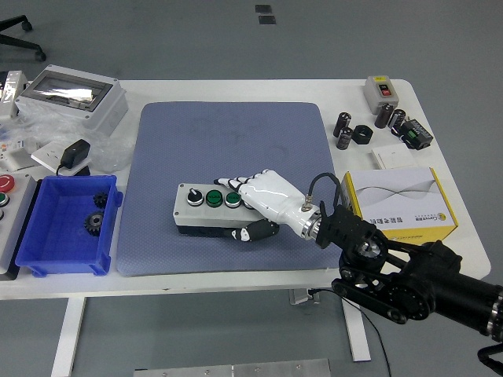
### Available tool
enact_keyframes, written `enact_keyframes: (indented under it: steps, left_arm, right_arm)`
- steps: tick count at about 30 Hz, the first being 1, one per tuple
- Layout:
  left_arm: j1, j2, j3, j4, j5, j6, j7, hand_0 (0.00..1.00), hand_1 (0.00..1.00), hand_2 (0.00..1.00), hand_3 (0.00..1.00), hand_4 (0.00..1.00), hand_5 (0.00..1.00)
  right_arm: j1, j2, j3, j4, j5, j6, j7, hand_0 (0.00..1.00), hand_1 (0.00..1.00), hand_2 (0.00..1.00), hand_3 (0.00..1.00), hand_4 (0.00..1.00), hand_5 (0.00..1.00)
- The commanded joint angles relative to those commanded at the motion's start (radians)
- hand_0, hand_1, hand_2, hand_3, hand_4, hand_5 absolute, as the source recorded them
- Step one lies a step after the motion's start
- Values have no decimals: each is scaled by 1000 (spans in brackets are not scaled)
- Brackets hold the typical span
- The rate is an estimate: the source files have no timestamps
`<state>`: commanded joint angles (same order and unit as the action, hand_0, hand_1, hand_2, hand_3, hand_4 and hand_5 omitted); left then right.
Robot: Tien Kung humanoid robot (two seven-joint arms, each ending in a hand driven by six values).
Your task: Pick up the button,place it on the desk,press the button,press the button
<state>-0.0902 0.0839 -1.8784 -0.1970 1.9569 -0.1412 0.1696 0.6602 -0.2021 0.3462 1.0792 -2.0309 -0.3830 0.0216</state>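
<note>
The button (pixel 206 207) is a grey control box with a black knob and two green push buttons on top. It lies on the blue-grey mat (pixel 228 141), near the mat's front middle. My right hand (pixel 245 208), white with black fingertips, comes in from the lower right and is shut on the box's right end: fingers over the top, thumb against the front face. The box's right end is hidden under the hand. The left arm does not show.
A blue bin (pixel 67 228) with black gears stands at the front left. A grey enclosure (pixel 71 96) and a black adapter (pixel 75 151) lie at the back left. A yellow-white carton (pixel 399 204) sits right of the mat, with small parts (pixel 377 126) behind it.
</note>
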Motion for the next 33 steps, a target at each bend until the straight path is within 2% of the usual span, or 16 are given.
enact_keyframes:
  steps: [9,10,15,16,21,22,27,28,33]
  left_arm:
    - [0,1,-1,0,3,-1,2,651,597,531,590,560,77]
    - [0,1,-2,0,3,-2,2,651,597,532,591,560,80]
    - [-1,2,-2,0,5,-2,3,651,597,532,591,560,80]
    - [-1,2,-2,0,5,-2,3,651,598,531,591,557,86]
    - [-2,2,-2,0,5,-2,3,651,598,531,591,557,86]
    - [-3,2,-2,0,5,-2,4,650,597,530,591,554,86]
    - [-3,3,-2,0,6,-2,4,650,597,530,591,554,86]
    - [-3,3,-2,0,6,-3,4,650,594,529,589,552,87]
    - [-3,3,-3,1,6,-3,4,650,594,529,589,552,87]
  right_arm:
    - [-9,-3,15,2,38,10,6,221,388,363,435,103,2]
    - [-9,-3,14,3,41,12,6,352,479,478,540,163,2]
    - [-8,-5,11,7,49,16,5,352,479,478,540,163,2]
    - [-8,-5,11,7,50,16,5,701,658,645,674,258,2]
    - [-5,-7,9,8,56,12,8,701,658,645,674,258,2]
    - [-5,-7,8,8,57,12,9,838,758,762,750,410,2]
    - [0,-8,5,10,61,13,12,838,758,762,750,410,2]
    - [1,-8,4,10,61,13,12,869,797,792,828,461,2]
    - [3,-9,1,12,63,18,10,869,797,792,828,461,2]
